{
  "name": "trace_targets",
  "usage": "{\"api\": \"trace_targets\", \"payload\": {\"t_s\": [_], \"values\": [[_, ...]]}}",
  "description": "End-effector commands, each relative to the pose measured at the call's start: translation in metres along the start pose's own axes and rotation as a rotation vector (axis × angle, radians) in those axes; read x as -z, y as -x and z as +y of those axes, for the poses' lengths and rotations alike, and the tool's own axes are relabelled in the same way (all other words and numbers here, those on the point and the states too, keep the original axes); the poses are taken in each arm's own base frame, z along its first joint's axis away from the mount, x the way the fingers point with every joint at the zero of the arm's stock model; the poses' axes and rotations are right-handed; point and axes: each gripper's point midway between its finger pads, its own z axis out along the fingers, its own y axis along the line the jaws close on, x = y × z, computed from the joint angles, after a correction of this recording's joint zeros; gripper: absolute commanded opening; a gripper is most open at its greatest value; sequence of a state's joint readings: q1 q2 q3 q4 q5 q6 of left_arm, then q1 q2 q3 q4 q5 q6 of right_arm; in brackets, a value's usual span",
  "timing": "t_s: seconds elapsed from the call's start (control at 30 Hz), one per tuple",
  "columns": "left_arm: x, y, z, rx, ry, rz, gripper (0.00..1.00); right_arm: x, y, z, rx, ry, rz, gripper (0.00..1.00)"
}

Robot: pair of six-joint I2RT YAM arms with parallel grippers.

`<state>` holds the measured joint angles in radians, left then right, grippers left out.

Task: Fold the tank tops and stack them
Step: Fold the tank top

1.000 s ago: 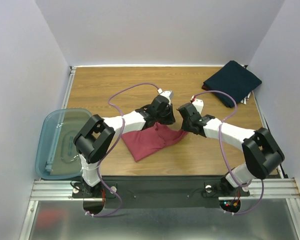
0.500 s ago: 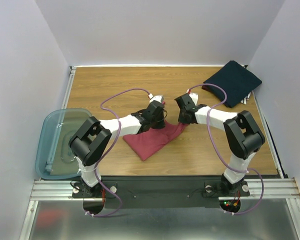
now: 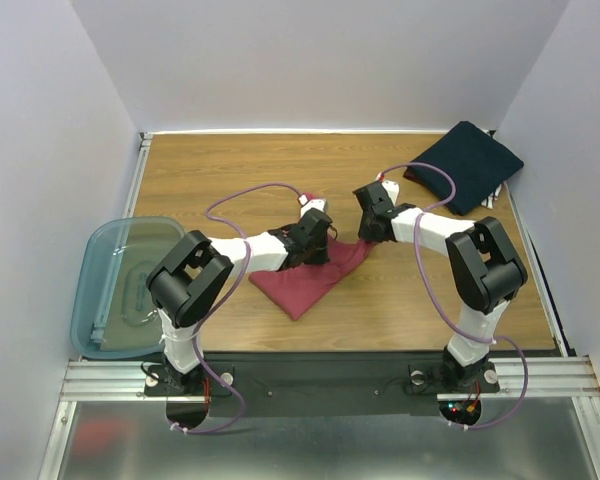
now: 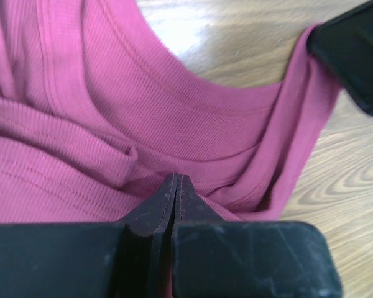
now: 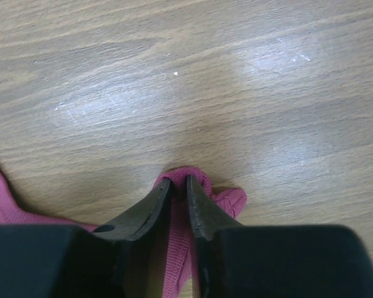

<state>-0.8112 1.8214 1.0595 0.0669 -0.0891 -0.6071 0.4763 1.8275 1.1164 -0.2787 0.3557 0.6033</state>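
Ribbed matt cloth tank top (image 4: pixel 193 118); glossy wood table (image 5: pixel 174 93)

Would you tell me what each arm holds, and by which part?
Left fingers pinch the maroon tank top at a fold below its neckline; right fingers straddle its narrow end, grip uncertain.

red top (image 3: pixel 300 285): dusty maroon, fine rib | navy top (image 3: pixel 467 165): dark navy, plain | bin (image 3: pixel 92 300): translucent teal | table (image 3: pixel 220 170): brown wood grain | cables (image 3: pixel 242 193): purple | left claw (image 4: pixel 176 179): black | right claw (image 5: pixel 179 181): black | walls (image 3: pixel 40 120): pale grey
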Motion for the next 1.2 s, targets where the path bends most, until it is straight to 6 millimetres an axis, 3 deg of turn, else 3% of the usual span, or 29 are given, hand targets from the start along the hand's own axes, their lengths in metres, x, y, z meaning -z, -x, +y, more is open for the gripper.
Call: {"api": "trace_targets", "payload": {"t_s": [0.0,0.07,0.2,0.23,0.47,0.57,0.6,0.73,0.83,0.87,1.0,1.17], "values": [[0.000,-0.012,0.008,-0.025,0.051,0.017,0.05,-0.007,-0.023,-0.016,0.032,-0.037,0.076,0.24],[0.003,-0.013,0.007,-0.033,0.055,0.017,0.05,-0.003,-0.026,-0.020,0.030,-0.040,0.075,0.29],[0.011,-0.017,0.009,-0.039,0.049,0.027,0.05,0.004,-0.050,-0.033,0.032,-0.043,0.118,0.34],[0.012,-0.018,0.009,-0.040,0.047,0.029,0.05,0.008,-0.048,-0.029,0.028,-0.030,0.111,0.34],[0.024,-0.033,0.018,-0.053,0.045,0.059,0.05,0.041,-0.099,-0.026,0.038,0.016,0.142,0.40],[0.032,-0.038,0.023,-0.062,0.039,0.064,0.05,0.060,-0.111,-0.010,0.025,0.080,0.135,0.41],[0.036,-0.043,0.028,-0.065,0.052,0.080,0.05,0.069,-0.124,-0.004,0.053,0.106,0.145,0.41],[0.049,-0.050,0.039,-0.071,0.070,0.089,0.05,0.099,-0.147,0.022,0.035,0.206,0.147,0.41],[0.057,-0.048,0.040,-0.065,0.069,0.078,0.06,0.102,-0.144,0.021,0.035,0.203,0.120,0.44],[0.058,-0.047,0.040,-0.066,0.069,0.075,0.06,0.102,-0.133,0.017,0.031,0.183,0.068,0.49],[0.055,-0.048,0.040,-0.068,0.076,0.082,0.06,0.092,-0.103,0.001,-0.019,0.148,0.036,0.48],[0.051,-0.051,0.041,-0.074,0.078,0.095,0.06,0.073,-0.101,-0.016,0.000,0.091,0.075,0.45]]}}
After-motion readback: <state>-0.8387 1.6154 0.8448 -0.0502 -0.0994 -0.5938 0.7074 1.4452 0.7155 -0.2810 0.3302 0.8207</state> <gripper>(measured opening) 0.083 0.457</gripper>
